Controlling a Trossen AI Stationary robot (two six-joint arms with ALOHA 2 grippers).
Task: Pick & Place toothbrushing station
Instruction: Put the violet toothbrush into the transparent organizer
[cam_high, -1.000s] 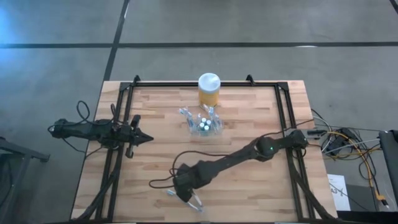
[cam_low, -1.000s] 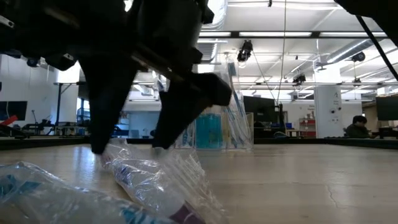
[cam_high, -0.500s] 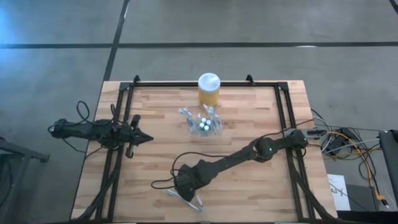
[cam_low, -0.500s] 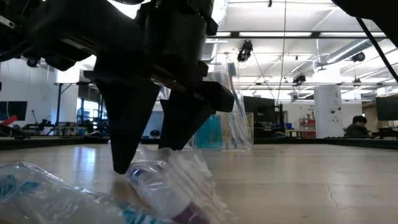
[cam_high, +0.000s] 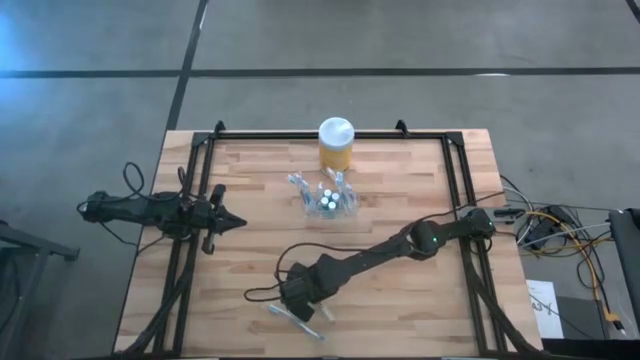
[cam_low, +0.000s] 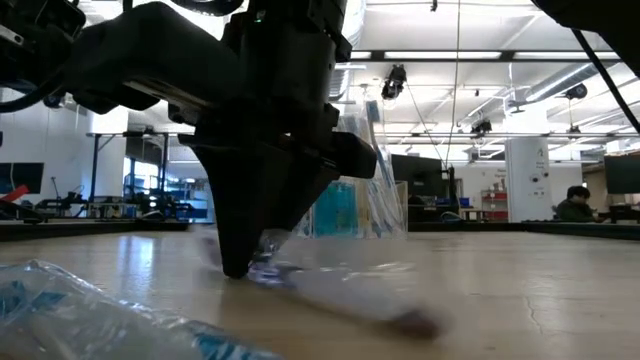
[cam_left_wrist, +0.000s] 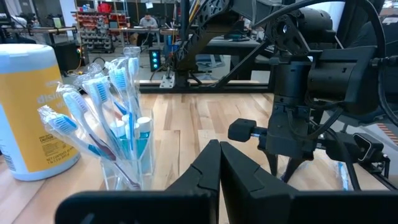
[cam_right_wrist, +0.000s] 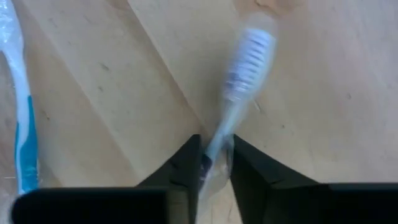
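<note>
A clear holder (cam_high: 326, 198) with several blue-and-white toothbrushes (cam_left_wrist: 118, 106) stands at the table's middle, just in front of a yellow jar (cam_high: 336, 143). Near the front edge my right gripper (cam_high: 300, 303) points down at the table, shut on a toothbrush (cam_right_wrist: 245, 62) in a clear wrapper. A second wrapped toothbrush (cam_right_wrist: 22, 118) lies flat on the wood beside it. My left gripper (cam_left_wrist: 219, 155) waits at the table's left side, shut and pointing toward the holder. My right gripper pinches the wrapped toothbrush by its handle (cam_right_wrist: 219, 132), below the bristle head, between its two fingers. The fingers (cam_low: 235, 250) come from above, pointing down, and lie across the handle. The brush stays low at the table, its free end (cam_low: 400, 318) blurred.
A black frame (cam_high: 455, 190) runs along the table's left, right and far sides. Bare wood lies between the holder and my right gripper. Cables (cam_high: 560, 235) hang off the right edge. Beyond the table, a person (cam_low: 575, 205) sits in the room.
My right gripper has come down over the wrapped toothbrush and shut on its handle. The brush has swung about on the table, its free end sweeping round; the crumpled wrapper has been drawn out flatter. The second brush has kept its place.
</note>
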